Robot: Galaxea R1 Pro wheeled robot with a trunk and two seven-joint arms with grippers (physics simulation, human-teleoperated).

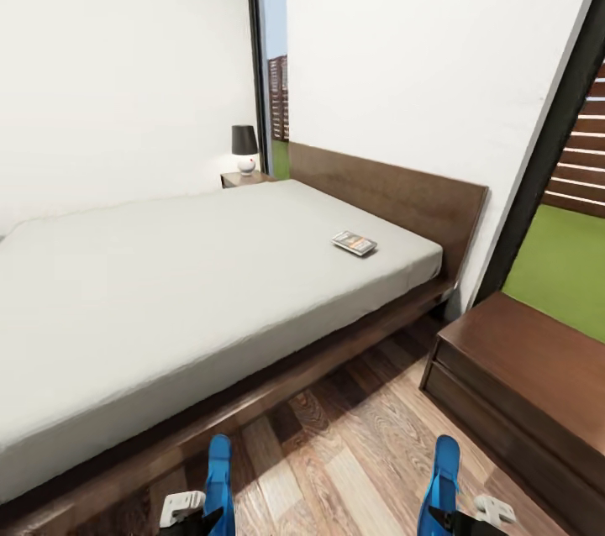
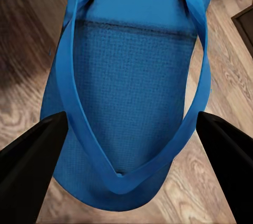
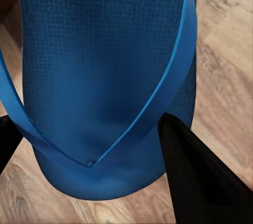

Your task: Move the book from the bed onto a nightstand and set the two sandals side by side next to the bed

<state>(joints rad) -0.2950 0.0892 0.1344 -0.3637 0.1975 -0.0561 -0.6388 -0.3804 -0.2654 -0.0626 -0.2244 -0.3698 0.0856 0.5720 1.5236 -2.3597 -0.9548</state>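
The book (image 1: 354, 243) lies flat on the off-white mattress of the bed (image 1: 168, 284), near the headboard end. Each of my grippers holds one blue sandal well above the wood floor beside the bed. My left gripper (image 1: 202, 512) is shut on the left sandal (image 1: 219, 477), whose sole and straps (image 2: 132, 92) sit between the dark fingers (image 2: 31, 166). My right gripper (image 1: 454, 517) is shut on the right sandal (image 1: 442, 477), and its toe end (image 3: 105, 76) lies against a finger (image 3: 200, 182). One nightstand (image 1: 521, 376) stands close at the right; the other nightstand (image 1: 244, 179) is beyond the bed.
A small lamp (image 1: 244, 148) with a dark shade stands on the far nightstand. Tall dark-framed windows (image 1: 267, 57) show grass and a slatted fence. Plank floor (image 1: 353, 444) runs between the bed frame and the near nightstand.
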